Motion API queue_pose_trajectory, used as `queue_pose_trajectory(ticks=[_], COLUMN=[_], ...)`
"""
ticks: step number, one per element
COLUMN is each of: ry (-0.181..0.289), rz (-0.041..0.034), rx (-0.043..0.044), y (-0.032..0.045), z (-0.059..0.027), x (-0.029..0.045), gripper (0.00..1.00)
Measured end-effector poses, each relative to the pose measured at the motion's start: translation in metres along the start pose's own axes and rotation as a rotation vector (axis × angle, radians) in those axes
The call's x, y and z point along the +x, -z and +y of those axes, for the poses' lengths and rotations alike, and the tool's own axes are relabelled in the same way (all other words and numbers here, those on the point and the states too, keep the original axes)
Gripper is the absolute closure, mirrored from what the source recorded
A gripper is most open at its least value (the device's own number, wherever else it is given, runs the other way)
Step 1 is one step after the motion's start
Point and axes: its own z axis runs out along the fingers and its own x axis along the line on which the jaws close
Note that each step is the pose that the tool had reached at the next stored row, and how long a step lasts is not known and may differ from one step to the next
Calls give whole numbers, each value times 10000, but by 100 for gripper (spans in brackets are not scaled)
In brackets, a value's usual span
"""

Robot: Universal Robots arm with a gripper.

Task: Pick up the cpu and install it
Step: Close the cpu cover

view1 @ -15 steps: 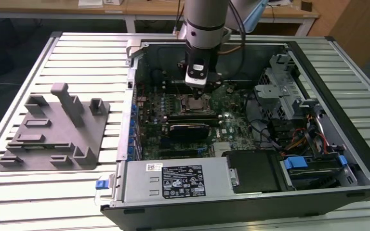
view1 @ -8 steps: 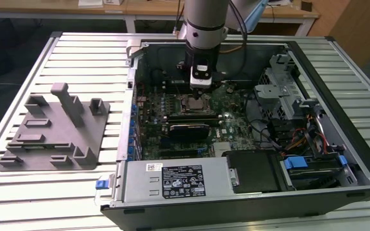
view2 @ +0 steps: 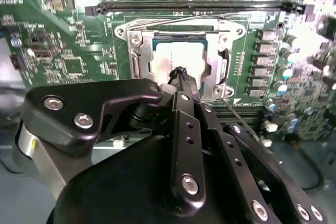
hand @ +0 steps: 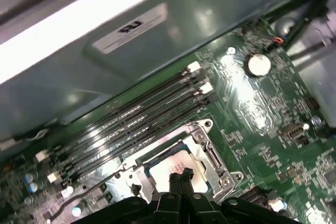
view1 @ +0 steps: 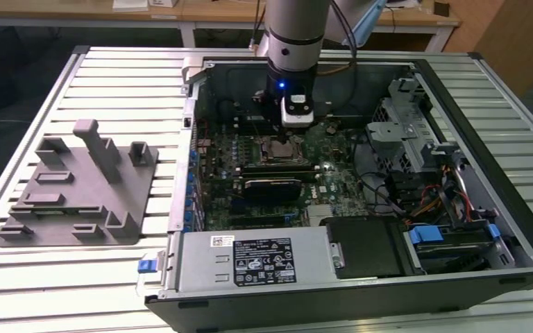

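The cpu (view2: 181, 56) is a pale silver square lying flat inside the open metal socket frame (view2: 140, 51) on the green motherboard (view2: 63, 51). In the first wrist view the cpu (hand: 167, 164) shows in the same frame, beside several long memory slots (hand: 142, 119). My gripper (view2: 180, 73) hangs directly over the chip with its two black fingers pressed together and nothing between them. Whether the tips touch the chip's top I cannot tell. In the exterior view the gripper (view1: 293, 129) stands just above the socket (view1: 280, 148), inside the open computer case (view1: 192, 104).
A grey fixture plate (view1: 77, 187) with upright posts lies on the slatted table at the exterior view's left. Inside the case are a black heatsink block (view1: 271, 187), a power supply (view1: 248, 260), a drive cage (view1: 405, 132) and loose cables (view1: 433, 201).
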Motion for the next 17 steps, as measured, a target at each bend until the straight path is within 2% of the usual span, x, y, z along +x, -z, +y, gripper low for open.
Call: queue_pose_trajectory(ticks=[17], ry=[3025], rz=[81], rx=[4], y=[-27], z=[-1], x=[0], gripper=[89])
